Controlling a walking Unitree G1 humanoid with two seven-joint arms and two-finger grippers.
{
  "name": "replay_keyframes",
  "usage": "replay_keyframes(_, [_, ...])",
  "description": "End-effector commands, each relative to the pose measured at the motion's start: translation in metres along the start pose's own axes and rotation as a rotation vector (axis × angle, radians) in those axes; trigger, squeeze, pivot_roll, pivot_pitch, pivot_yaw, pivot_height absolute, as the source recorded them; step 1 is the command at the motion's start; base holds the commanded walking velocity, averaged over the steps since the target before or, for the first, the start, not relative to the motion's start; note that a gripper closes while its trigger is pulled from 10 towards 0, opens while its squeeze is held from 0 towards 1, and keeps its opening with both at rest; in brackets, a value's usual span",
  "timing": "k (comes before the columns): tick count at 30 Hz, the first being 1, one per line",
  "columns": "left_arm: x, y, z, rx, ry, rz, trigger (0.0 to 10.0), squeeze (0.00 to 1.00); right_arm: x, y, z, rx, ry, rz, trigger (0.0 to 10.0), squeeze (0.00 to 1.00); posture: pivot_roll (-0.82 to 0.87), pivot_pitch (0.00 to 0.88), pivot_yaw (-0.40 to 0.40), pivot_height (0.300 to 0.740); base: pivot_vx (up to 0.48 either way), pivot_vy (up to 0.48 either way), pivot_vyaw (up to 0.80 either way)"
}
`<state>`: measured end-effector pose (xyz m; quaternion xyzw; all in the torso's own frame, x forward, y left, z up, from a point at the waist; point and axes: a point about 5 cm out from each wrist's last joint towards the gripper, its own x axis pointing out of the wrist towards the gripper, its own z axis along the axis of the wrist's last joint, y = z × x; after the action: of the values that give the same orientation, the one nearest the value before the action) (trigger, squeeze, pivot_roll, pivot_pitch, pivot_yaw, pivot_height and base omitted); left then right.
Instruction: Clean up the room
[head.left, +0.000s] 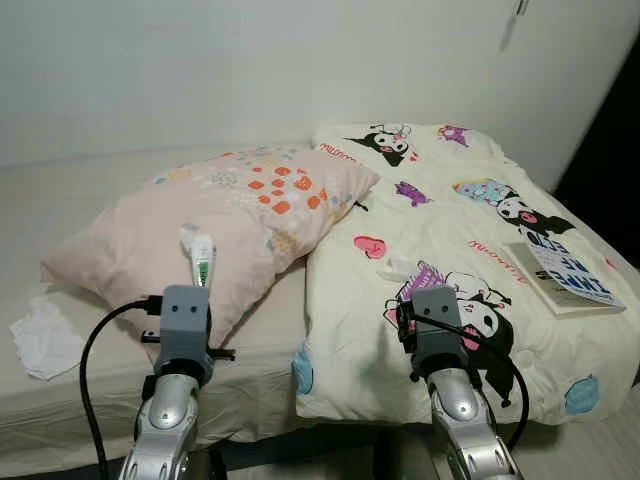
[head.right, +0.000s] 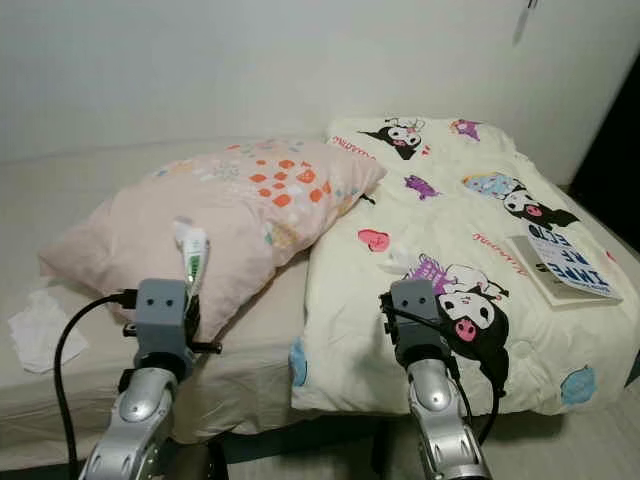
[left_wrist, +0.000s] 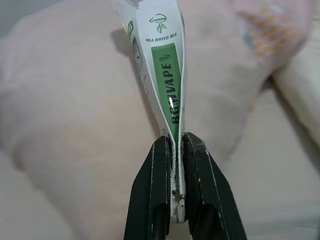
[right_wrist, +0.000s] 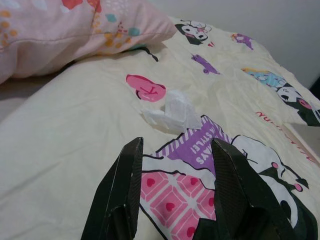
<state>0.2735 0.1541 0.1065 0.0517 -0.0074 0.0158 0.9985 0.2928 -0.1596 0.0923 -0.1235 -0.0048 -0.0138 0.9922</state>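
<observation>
So your left tool (left_wrist: 175, 150) is clamped tight on the crimped end of a flat green-and-white packet (left_wrist: 165, 75), a glossy plastic sachet that's creased down the middle and printed "TIE GUAN YIN". In the eye views, lower left of the frame, the packet stands upright above the left tool, in front of the pink pillow (head.left: 200, 230). That pillow is soft and puffy, with small orange and teal flower prints toward its upper right corner.

Your right tool (right_wrist: 175, 165) has its fingers spread apart with nothing between them, held well above the quilt (head.left: 440, 230). Just past the fingertips there's a crumpled white tissue (right_wrist: 172, 114), thin and papery, lying on the cream cotton next to a pink heart print. The quilt is covered in cartoon characters and drapes over the front edge of the bed.

Further out, a book (head.left: 565, 275) with a blue-and-white cover lies flat near the quilt's right edge, right side of the frame. Another wrinkled white tissue (head.left: 45, 340) lies on the bare beige mattress (head.left: 60, 200) at the far left, just beside the pillow's corner. There's open mattress behind the pillow up to the plain white wall (head.left: 250, 70).
</observation>
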Motion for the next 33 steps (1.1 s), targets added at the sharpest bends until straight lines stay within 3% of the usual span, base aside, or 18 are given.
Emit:
replay_keyframes(1, [-0.0018,-0.0025,-0.0003,0.002,-0.006,-0.007,10.0,0.0,-0.0009,-0.0002,-0.0018,0.018,-0.002,-0.008,10.0,0.0,0.03,0.055,-0.024,0.554,0.0,0.0,0.0])
replay_keyframes(22, [-0.0005,-0.0041,0.0023,-0.008,-0.032,0.013,10.0,0.0,0.0035,0.006,-0.0018,0.02,-0.013,0.033,10.0,0.0,0.03,0.057,-0.032,0.639,0.0,0.0,0.0])
replay_keyframes(33, [-0.001,-0.0026,0.0022,-0.015,-0.036,0.023,10.0,0.0,0.0054,0.0084,-0.0008,0.022,-0.014,0.059,10.0,0.0,0.03,0.058,-0.033,0.659,0.0,0.0,0.0])
